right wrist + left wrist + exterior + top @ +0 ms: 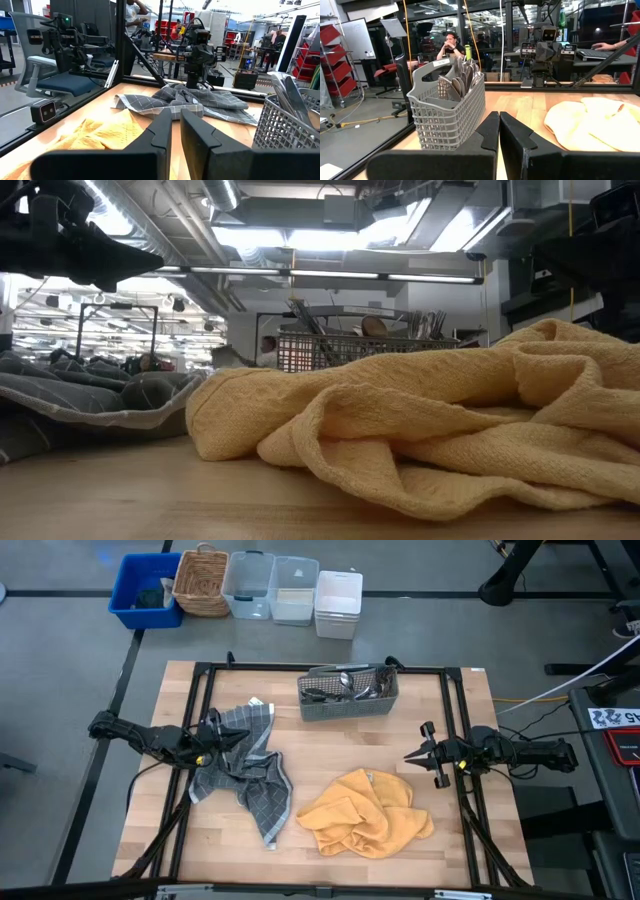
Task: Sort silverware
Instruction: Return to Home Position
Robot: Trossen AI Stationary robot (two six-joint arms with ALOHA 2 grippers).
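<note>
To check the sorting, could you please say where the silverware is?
In the high view the silverware lies in the grey caddy near the top edge of the table, above the yellow cloth.

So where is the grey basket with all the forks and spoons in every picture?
High view: the grey basket, silverware inside, upper middle of the table.
Low view: small, centre, behind the yellow cloth.
Left wrist view: close up, just past the left tool.
Right wrist view: half cut off, beyond the right tool.
Shared landmark: the yellow cloth shows in all four.
</note>
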